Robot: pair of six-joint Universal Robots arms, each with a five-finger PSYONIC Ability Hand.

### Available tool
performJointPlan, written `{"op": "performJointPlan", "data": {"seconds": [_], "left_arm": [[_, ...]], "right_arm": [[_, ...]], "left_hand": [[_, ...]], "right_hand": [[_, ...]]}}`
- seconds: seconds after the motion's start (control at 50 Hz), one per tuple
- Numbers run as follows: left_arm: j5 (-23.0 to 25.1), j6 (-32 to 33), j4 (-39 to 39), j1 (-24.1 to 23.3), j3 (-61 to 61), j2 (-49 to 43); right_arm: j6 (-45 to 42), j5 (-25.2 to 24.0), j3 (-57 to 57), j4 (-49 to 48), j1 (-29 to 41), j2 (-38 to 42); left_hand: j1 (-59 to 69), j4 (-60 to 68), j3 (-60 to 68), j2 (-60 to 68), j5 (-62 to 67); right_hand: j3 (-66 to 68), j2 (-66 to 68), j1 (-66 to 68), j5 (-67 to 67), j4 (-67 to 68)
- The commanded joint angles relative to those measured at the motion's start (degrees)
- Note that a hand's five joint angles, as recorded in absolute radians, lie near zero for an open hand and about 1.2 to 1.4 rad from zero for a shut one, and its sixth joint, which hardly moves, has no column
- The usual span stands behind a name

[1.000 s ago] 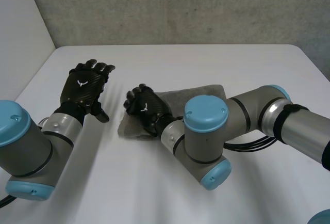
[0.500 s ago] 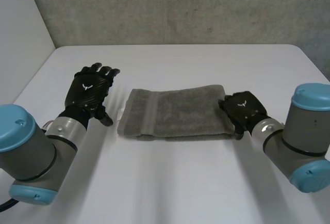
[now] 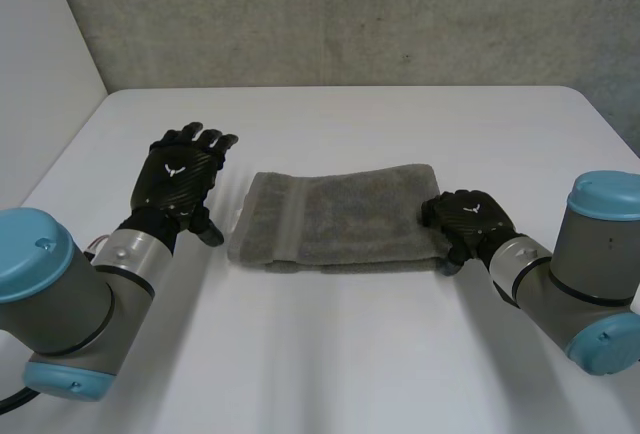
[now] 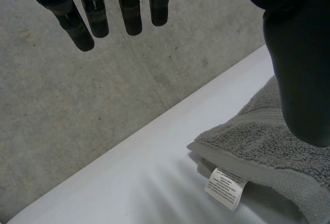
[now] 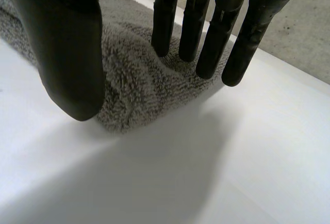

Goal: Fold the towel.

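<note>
A grey towel [image 3: 340, 219] lies folded into a long strip in the middle of the white table [image 3: 330, 354]. My left hand [image 3: 178, 176] hovers just off the towel's left end, open, with its fingers [image 4: 87, 7] straight and spread, holding nothing. In the left wrist view the towel's layered corner [image 4: 268, 146] and its white label [image 4: 226, 187] lie below the thumb. My right hand [image 3: 467, 216] rests on the towel's right end. Its slightly bent fingers [image 5: 191, 22] press into the pile of the towel [image 5: 134, 79], and the thumb [image 5: 67, 53] stands beside the folded near edge.
A grey concrete wall [image 3: 340, 14] runs behind the table's far edge. The table's left edge lies close beyond my left arm [image 3: 60, 304]. Bare white tabletop stretches in front of the towel between both arms.
My right arm has swung from the towel's left end across to its right end, and its fingers have bent a little onto the cloth. The left hand has drifted slightly toward the towel.
</note>
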Motion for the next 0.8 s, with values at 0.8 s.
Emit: {"op": "performJointPlan", "data": {"seconds": [0.8], "left_arm": [[0.1,0.0,0.0,-0.6,0.1,2.1]], "right_arm": [[-10.0,-10.1,10.1,6.9,-17.9,-13.7]], "left_hand": [[-4.9,-4.9,-3.7,-4.6,-12.1]], "right_hand": [[46.6,45.7,47.1,47.8,46.7]]}}
